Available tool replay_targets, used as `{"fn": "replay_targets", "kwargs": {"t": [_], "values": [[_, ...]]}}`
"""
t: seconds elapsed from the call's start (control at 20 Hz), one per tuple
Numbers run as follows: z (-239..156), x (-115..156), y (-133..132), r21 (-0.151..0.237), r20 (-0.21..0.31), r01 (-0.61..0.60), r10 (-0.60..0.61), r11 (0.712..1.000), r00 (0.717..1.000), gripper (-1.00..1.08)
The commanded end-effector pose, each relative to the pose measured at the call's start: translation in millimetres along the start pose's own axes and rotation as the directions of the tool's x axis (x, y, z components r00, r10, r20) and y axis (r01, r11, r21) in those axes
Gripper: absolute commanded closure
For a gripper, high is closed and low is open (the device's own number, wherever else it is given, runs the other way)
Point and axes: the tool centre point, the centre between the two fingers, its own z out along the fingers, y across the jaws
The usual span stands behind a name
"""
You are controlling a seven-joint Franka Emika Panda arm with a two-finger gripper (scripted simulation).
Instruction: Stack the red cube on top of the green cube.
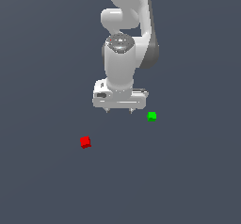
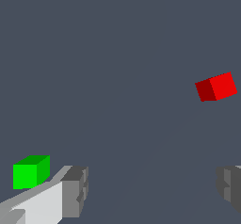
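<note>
The red cube [image 1: 85, 142] lies on the dark grey floor toward the exterior view's left, below and left of my gripper [image 1: 119, 110]. The green cube [image 1: 151, 116] rests just to the exterior view's right of the gripper, close beside its fingertip. My gripper hangs above the floor, open, with nothing between its fingers. In the wrist view the red cube [image 2: 216, 87] and the green cube [image 2: 31, 172] both show, and the gripper [image 2: 153, 190] has its two grey pads [image 2: 75, 190] spread wide apart.
The flat dark grey floor [image 1: 42, 185] stretches all around. The white arm [image 1: 127, 25] rises behind the gripper at the top of the exterior view.
</note>
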Motion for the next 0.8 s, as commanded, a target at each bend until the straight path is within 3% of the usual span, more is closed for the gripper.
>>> {"fn": "replay_targets", "kwargs": {"t": [0.0,0.4,0.75], "values": [[0,0,0,0.0,0.0,0.0,0.0,1.0,1.0,-0.92],[7,3,11,0.001,0.001,0.021,-0.021,1.0,1.0,-0.92],[26,11,40,0.005,0.003,0.075,-0.075,0.997,0.997,-0.92]]}}
